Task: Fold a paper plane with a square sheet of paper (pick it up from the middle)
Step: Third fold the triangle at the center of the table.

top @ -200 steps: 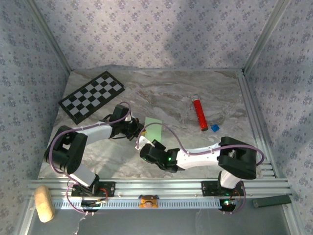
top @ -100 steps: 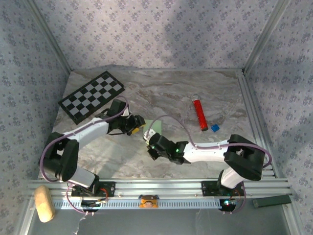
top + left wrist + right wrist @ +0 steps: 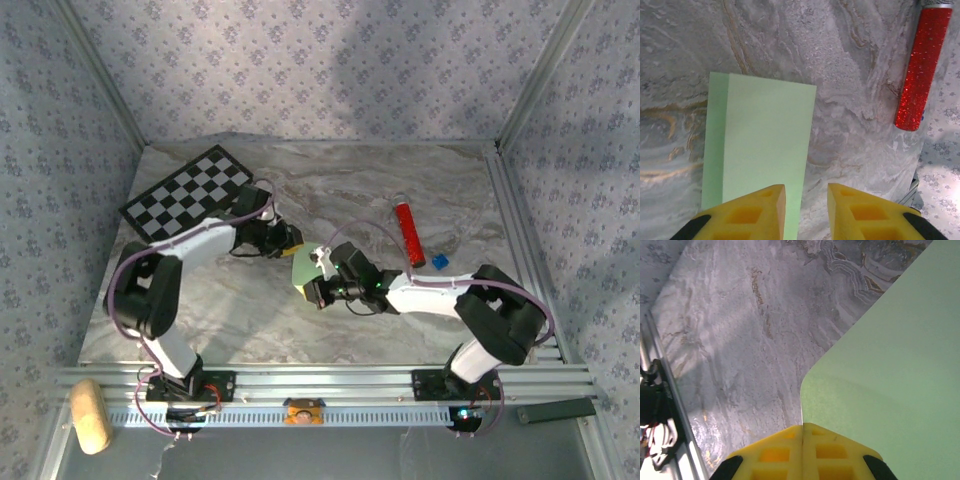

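The square sheet of paper [image 3: 760, 145] lies near the middle of the marble table [image 3: 400, 180], between the 2 arms. It is folded over on itself into a narrow rectangle. From the left wrist camera I see 2 layers, with a thin strip of the lower one showing along its left side.

The right gripper [image 3: 803, 429] has its yellow fingers pressed together with no gap. The paper's curved edge runs right into their tips, so I read it as clamped on the sheet, though the contact itself is hidden from me.

The left gripper [image 3: 806, 192] hovers at the sheet's far end with its fingers apart, 1 finger over the paper and the other over bare table.

A red glittery tube [image 3: 922, 65] lies well apart to the right, with a small blue block [image 3: 439, 261] beside it. A checkerboard [image 3: 188, 197] sits at the far left.
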Action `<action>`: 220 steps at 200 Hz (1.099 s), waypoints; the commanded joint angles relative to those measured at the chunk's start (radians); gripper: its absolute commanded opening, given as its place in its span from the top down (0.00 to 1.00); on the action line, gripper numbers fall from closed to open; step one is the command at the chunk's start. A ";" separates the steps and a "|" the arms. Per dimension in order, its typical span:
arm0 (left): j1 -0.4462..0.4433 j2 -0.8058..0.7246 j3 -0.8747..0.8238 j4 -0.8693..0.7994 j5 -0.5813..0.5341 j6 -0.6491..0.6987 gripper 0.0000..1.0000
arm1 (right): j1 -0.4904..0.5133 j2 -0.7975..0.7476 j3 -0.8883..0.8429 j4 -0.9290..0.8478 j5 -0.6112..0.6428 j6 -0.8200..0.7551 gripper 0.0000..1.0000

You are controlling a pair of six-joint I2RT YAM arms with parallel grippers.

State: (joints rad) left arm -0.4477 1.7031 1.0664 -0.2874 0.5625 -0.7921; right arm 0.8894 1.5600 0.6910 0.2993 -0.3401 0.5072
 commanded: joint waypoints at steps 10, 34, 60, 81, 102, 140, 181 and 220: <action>-0.015 0.114 0.088 -0.014 0.068 0.065 0.76 | -0.021 0.028 -0.023 0.087 -0.121 0.065 0.98; -0.031 0.189 0.128 -0.040 0.065 0.092 0.79 | -0.024 0.046 -0.020 0.084 -0.144 0.062 0.98; -0.047 0.228 0.118 -0.064 -0.020 0.112 0.84 | -0.025 0.061 -0.019 0.081 -0.149 0.069 0.98; -0.055 0.243 0.064 -0.017 -0.024 0.093 0.86 | -0.041 0.079 -0.016 0.083 -0.167 0.086 0.98; -0.061 0.249 0.035 -0.004 -0.039 0.094 0.87 | -0.054 0.090 -0.019 0.077 -0.172 0.089 0.98; -0.064 0.272 0.039 -0.020 -0.044 0.109 0.87 | -0.091 0.112 -0.008 0.043 -0.185 0.078 0.98; -0.066 0.276 0.044 -0.032 -0.052 0.114 0.88 | -0.122 0.118 0.008 -0.025 -0.140 0.048 0.98; -0.067 0.272 0.044 -0.034 -0.053 0.113 0.88 | -0.127 0.142 0.044 -0.089 -0.108 0.014 0.98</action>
State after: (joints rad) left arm -0.5041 1.9366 1.1187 -0.2802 0.5568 -0.6987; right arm 0.7650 1.6772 0.6926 0.2806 -0.4805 0.5629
